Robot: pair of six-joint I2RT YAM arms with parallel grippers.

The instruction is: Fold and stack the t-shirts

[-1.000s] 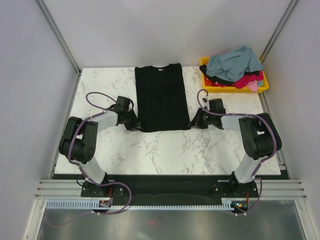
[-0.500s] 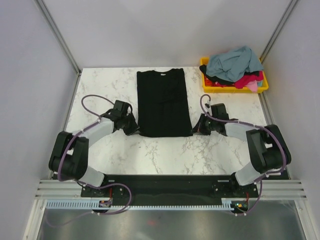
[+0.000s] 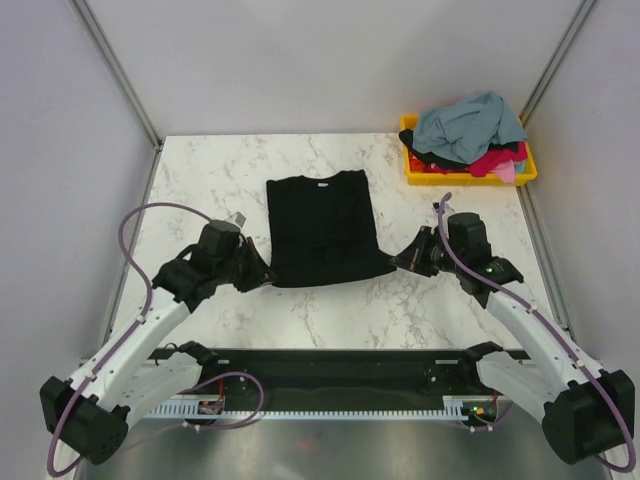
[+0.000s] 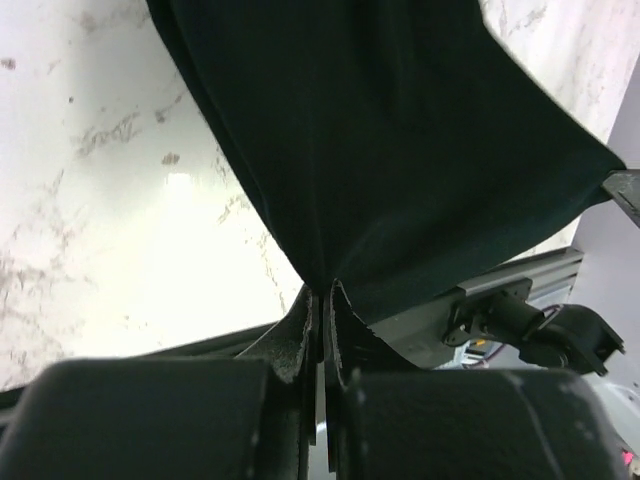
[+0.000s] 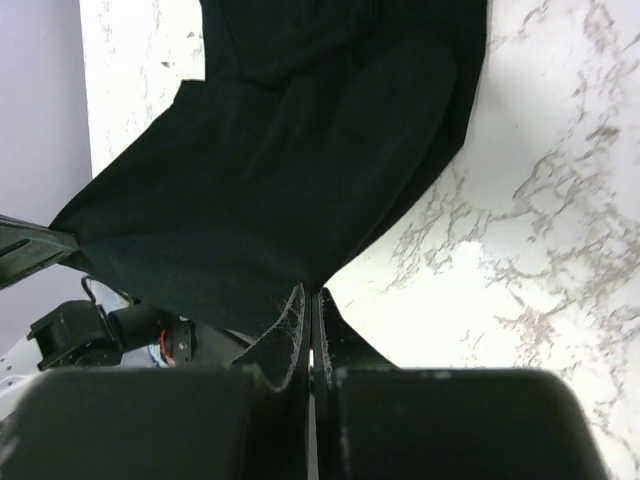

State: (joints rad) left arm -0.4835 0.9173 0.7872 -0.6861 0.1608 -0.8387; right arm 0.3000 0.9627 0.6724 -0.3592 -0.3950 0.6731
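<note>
**A:** Where the left gripper (image 4: pixel 322 292) closes, what is caught?

**B:** Its fingers are pressed tight on the near left corner of the black shirt (image 3: pixel 322 225). Cloth fans out of the pinch toward the far side.

**A:** And the right gripper (image 5: pixel 308 292)?

**B:** The same. It is clamped on the near right corner, with only cloth between the fingers.

**A:** How does the shirt lie?

**B:** Its near hem is stretched between the two grippers, and both corners flare outward. In the wrist views that edge stands raised off the table (image 3: pixel 200 170). The far part, with the collar, rests flat on the marble around the middle of the table.

**A:** What lies beyond it?

**B:** The bin (image 3: pixel 450 180) sits at the far right corner, well apart from the black shirt. A grey-blue shirt (image 3: pixel 470 125) is heaped on top of it. A red shirt (image 3: pixel 495 160) lies below that, and a pink shirt (image 3: pixel 508 172) shows at the near right edge. Some dark cloth lies under them, but I cannot tell what it is.
</note>
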